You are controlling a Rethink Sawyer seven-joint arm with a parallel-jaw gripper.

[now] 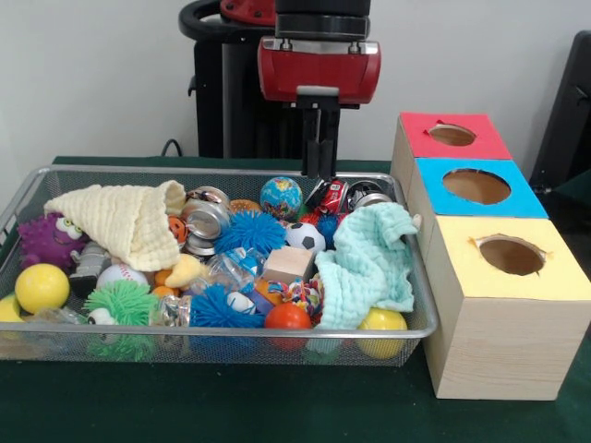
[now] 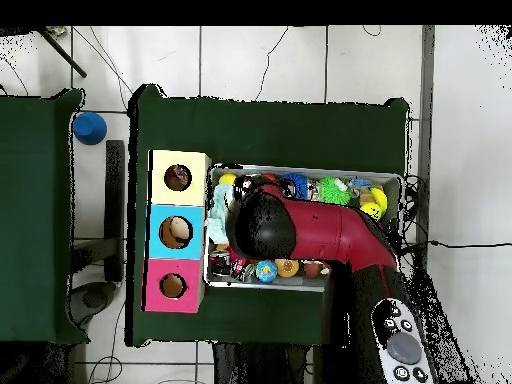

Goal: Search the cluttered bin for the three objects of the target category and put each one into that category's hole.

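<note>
The gripper (image 1: 319, 171) hangs over the far side of the bin (image 1: 28, 189), just above the globe ball (image 1: 281, 197) and the crushed red drink can (image 1: 329, 196). Its fingers are together, side by side; nothing is seen in them.

The target category is not indicated. Three boxes stand beside the bin, each with a hole: red (image 1: 453, 135), blue (image 1: 476, 186), yellow (image 1: 511, 256). In the overhead view the blue hole seems to hold something pale.

Handling estimates:
- Globe ball and soccer ball (image 1: 304, 237): light, round, likely to roll; close across the widest part.
- Spiky balls (image 1: 249, 231): soft, yielding; easy to pinch.
- Metal cans (image 1: 206, 220): stiff, smooth, probably slippery; grip across the body.
- Cloths (image 1: 369, 263): limp, covering items beneath.
</note>
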